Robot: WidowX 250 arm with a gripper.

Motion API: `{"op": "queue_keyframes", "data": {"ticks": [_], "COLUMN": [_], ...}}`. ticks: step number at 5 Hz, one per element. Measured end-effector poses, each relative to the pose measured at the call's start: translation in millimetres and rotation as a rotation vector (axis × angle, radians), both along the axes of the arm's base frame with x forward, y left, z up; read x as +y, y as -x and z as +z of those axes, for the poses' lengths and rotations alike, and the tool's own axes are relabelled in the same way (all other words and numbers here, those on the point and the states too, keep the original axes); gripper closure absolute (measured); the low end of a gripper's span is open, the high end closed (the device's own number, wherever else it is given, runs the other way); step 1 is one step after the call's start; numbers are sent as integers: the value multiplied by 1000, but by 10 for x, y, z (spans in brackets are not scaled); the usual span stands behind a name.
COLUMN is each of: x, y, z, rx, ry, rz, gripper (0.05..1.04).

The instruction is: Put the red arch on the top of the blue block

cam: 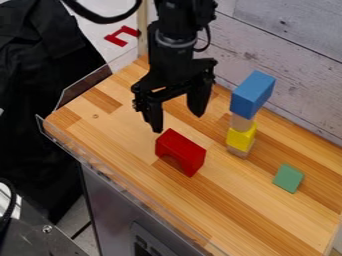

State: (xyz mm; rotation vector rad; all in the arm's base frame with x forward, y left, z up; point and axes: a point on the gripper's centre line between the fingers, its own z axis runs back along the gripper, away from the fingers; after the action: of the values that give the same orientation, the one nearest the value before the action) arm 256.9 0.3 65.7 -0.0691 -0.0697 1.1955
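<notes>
Where the worktop stretches out, the gripper hangs, fingers spread, at twelve o'clock from the red arch, which rests on the wood, with the blue block topping a stack between one and two o'clock and the green block lying towards four.

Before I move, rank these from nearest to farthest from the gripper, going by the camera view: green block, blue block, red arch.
1. Red arch: just below the gripper in the view, on the wooden surface.
2. Blue block: to the right, on top of the stack.
3. Green block: lower right, beyond the stack.
</notes>
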Motion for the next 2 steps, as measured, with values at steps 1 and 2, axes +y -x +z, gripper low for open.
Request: {"op": "queue_keyframes", "data": {"ticks": [1,2], "x": [26,37], "y": [-17,-21], "z": [-88,-176], "rx": [14,49], "ry": [13,26], "rz": [35,67], "gripper": [85,85]}}
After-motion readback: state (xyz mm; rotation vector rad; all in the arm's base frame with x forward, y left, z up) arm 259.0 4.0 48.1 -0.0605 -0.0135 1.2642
